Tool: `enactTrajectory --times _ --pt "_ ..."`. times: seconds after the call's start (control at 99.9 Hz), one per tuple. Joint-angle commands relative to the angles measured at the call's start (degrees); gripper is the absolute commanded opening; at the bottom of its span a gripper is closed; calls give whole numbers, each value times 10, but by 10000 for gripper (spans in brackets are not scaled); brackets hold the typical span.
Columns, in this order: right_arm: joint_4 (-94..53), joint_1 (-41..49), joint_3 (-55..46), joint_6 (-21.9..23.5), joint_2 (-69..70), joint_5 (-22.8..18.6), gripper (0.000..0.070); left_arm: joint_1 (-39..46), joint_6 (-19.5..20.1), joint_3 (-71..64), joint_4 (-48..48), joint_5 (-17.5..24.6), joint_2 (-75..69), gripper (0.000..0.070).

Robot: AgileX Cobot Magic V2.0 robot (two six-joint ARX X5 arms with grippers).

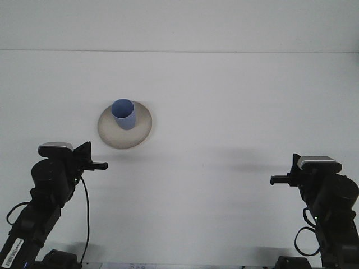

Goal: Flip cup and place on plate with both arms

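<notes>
A blue cup (pixel 123 114) stands upright on the plate (pixel 124 125); no writing is legible, and whether either tool (pixel 100 165) (pixel 276 180) is spread is unclear.

Both arms' lower links cut off by bottom edge.

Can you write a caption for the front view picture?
Blue cup stands on beige plate; both arms are apart.
</notes>
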Motion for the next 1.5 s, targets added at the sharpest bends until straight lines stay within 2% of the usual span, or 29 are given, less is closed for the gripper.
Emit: enactTrajectory --times 0.0,0.08,0.2,0.32,0.58,0.74,0.941,1.491 --pt "6 1 3 4 3 0 0 3 28 3 38 -5 -2 12" --pt "6 1 3 4 3 0 0 3 46 -19 109 -5 -10 12" --pt "6 1 3 4 3 0 0 3 47 -91 230 -5 -39 12" --pt "6 1 3 4 3 0 0 6 47 -176 274 -5 -91 12" --pt "6 1 3 4 3 0 0 38 25 -328 242 -5 -264 12" --pt "6 1 3 4 3 0 0 65 12 -355 158 -5 -361 12" --pt "6 1 3 4 3 0 0 81 12 -384 134 -5 -446 12" --pt "10 1 3 4 3 0 0 86 12 -394 137 -4 -444 12"
